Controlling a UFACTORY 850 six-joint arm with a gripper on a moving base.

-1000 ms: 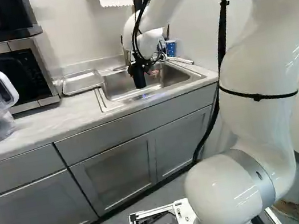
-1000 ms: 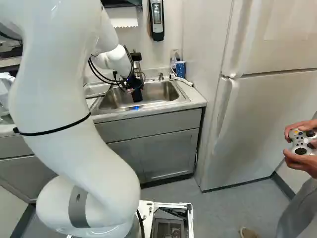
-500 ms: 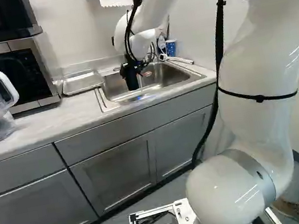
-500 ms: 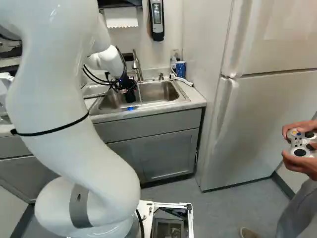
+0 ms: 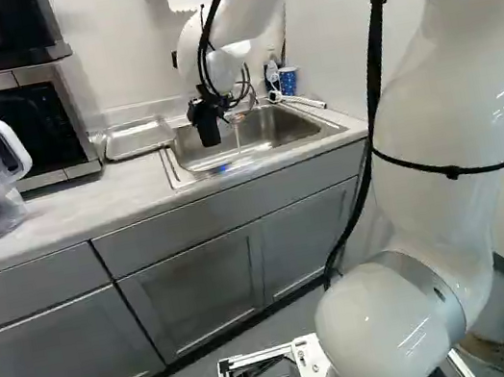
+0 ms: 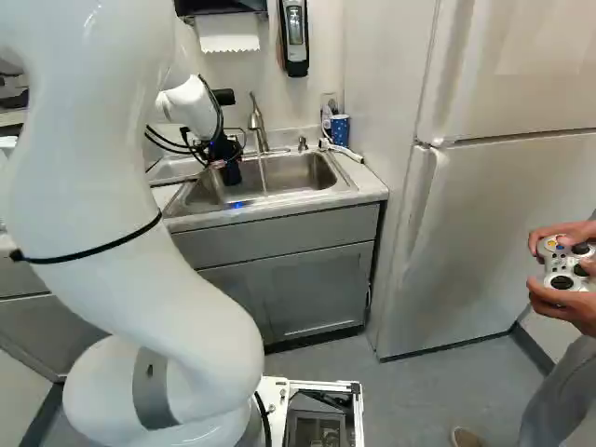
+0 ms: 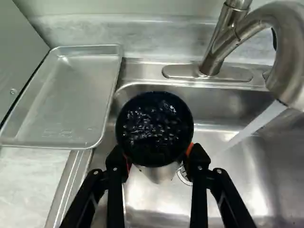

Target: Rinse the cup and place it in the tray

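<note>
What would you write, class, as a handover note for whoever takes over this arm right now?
Gripper: fingers shut on the black cup, mouth up over the sink.
Tray: beside the sink; the cup is not in it.
Faucet: running, its stream falling beside the cup, not into it.
Done: cup gripped; its inside glistens wet, but whether rinsing is complete I can't tell.
Left: probably tip out any water, then set the cup in the tray.

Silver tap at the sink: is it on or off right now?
On. Water is streaming from the mouth of the tap down into the sink, beside the cup and not into it.
</note>
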